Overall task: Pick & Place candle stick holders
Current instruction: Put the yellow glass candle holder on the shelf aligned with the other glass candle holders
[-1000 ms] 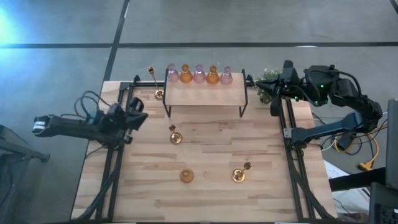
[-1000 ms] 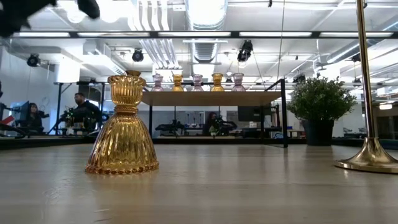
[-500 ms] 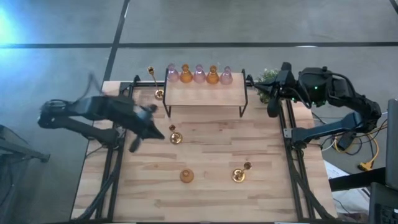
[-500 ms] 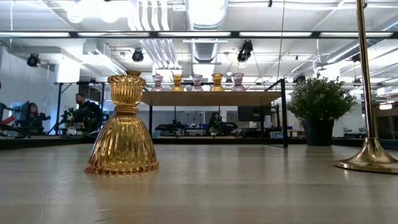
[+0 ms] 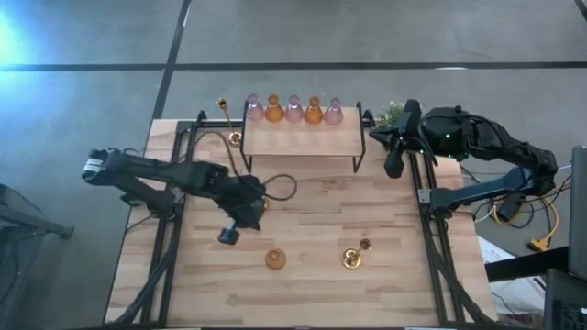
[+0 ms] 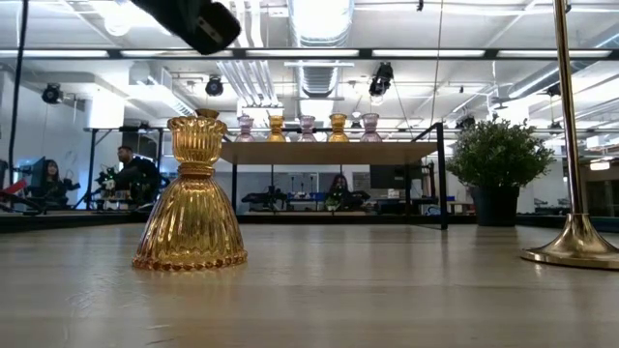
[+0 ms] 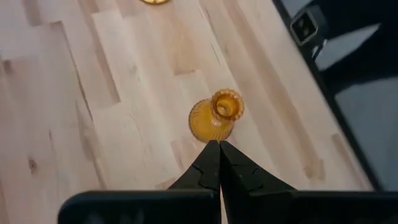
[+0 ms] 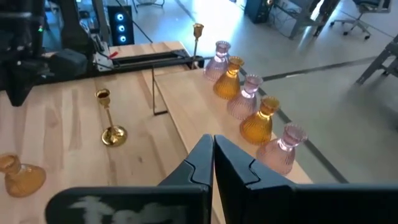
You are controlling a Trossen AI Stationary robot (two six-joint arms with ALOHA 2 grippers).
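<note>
Candle stick holders: five amber/pink glass bells (image 5: 293, 109) on wooden shelf (image 5: 303, 137) at 12 o'clock; amber bell (image 5: 275, 259) and gold stems (image 5: 352, 257) left on counter (image 5: 303, 293). Left gripper (image 5: 228, 236) fingers pressed together, approx. above it; right gripper (image 5: 394, 168) likewise, empty.

Wooden table (image 5: 312, 284), amber holder (image 5: 275, 259) standing.

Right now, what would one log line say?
left gripper: shut, empty, above amber holder | right gripper: shut, near shelf
</note>
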